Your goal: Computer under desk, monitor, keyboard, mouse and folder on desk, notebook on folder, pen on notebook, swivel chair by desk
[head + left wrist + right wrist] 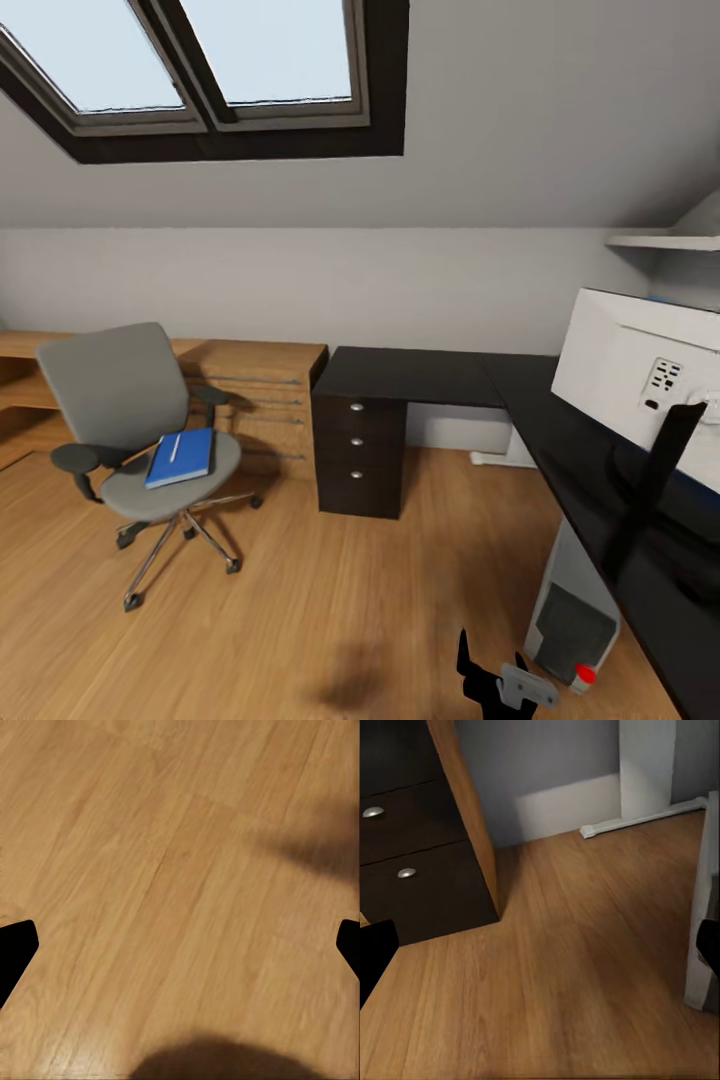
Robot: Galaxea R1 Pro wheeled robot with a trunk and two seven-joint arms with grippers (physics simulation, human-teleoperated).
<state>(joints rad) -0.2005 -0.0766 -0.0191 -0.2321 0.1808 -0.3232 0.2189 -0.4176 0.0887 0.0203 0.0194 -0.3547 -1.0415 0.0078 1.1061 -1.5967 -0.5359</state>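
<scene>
Head view: the swivel chair (pixel 135 440) stands at the left of the room, well apart from the table (pixel 420 375), with the wooden dresser (pixel 250 385) behind it. The blue folder (pixel 182 458) lies flat on the chair seat, with a thin white pen (pixel 174 447) resting on top of it. The monitor (pixel 635 375) stands on the right wing of the table, its white back facing the camera. The computer (pixel 572 620) sits on the floor (pixel 330 590) under that wing. Keyboard, mouse and notebook cannot be identified.

Gripper state:
- Left gripper (pixel 180 945): fingertips sit at the far edges of the left wrist view, so the jaws stand wide, holding nothing, above bare floor.
- Right gripper (pixel 540 945): jaws likewise wide and holding nothing, above the floor near the drawer unit (pixel 412 862) and the table leg (pixel 645 769). Its dark body appears low in the head view.

Task progress, as judged:
- Done: computer under the table; monitor on the table.
- Left: folder transfer, notebook and pen stacking, chair positioning.
- Keyboard and mouse placement cannot be confirmed.
</scene>
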